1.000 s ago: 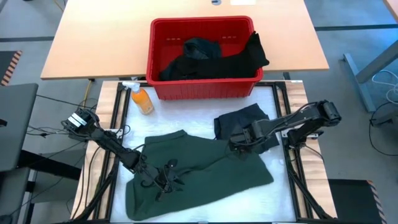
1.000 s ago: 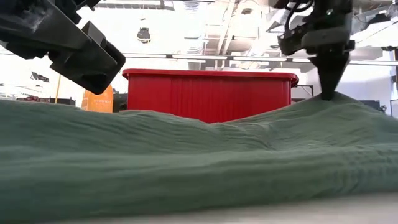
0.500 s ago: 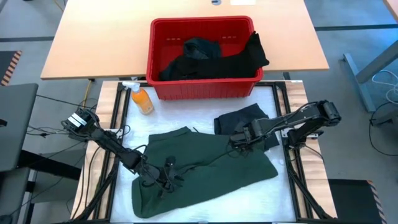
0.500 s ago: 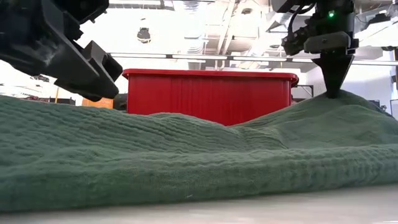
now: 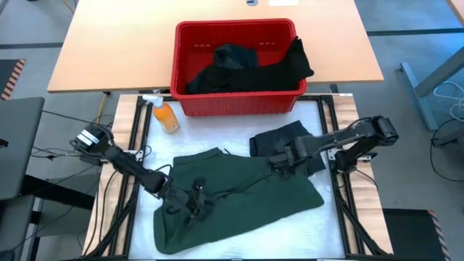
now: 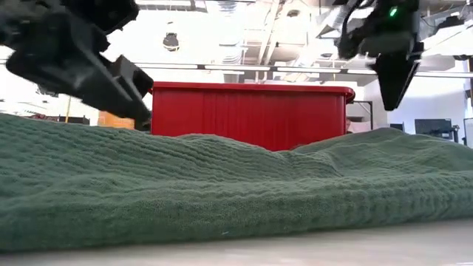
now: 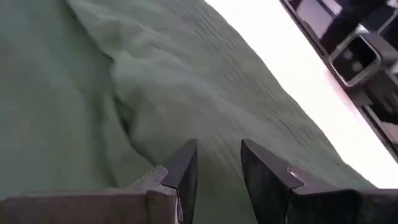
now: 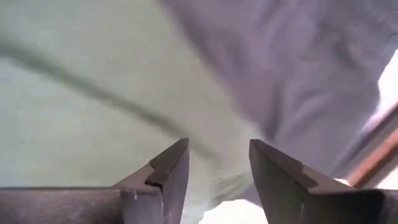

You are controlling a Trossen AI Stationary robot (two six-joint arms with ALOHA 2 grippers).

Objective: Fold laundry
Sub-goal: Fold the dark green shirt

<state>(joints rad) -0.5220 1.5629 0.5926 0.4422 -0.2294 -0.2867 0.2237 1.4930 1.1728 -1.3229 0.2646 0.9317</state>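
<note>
From above, a soft dark green cloth garment (image 5: 235, 206) is seen spread flat under both grippers: the left gripper (image 5: 194, 206) over its near-left part, the right gripper (image 5: 279, 168) at its far-right edge, beside a folded black cloth (image 5: 284, 147). At table height, the right gripper (image 6: 392, 96) is seen lifted clear above the green cloth. In the wrist views, both grippers' fingers (image 7: 186, 168) (image 8: 171, 165) are parted and empty.
</note>
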